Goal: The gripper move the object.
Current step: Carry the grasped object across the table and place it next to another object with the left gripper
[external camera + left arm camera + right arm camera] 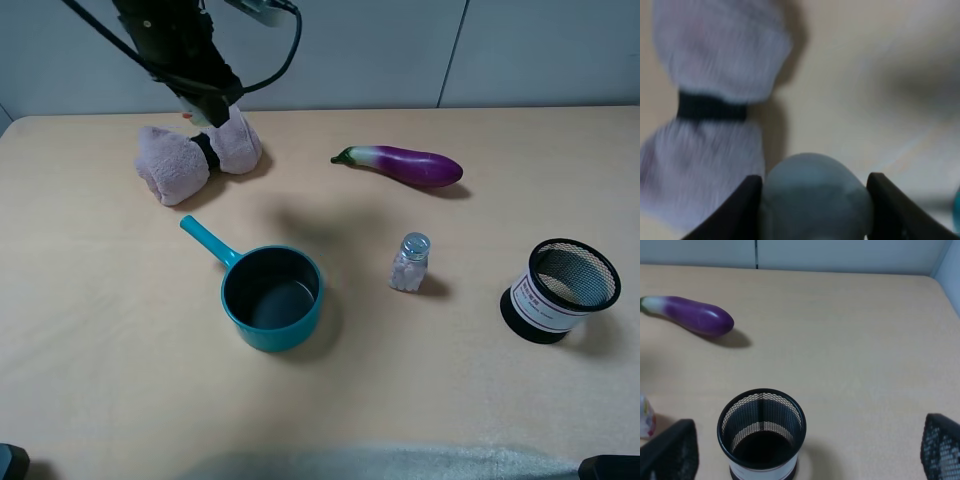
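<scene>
The little duck is pinched between the left tool's black fingers, held over the rolled pink towel at the far left of the tabletop. The right tool is spread wide around the mesh cup, not touching it.

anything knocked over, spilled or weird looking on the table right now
Nothing stands out. The pot, salt shaker and mesh cup stand upright, nothing spilled. The eggplant lies on its side. The duck is off the table, held in the left gripper near the rolled towel.
</scene>
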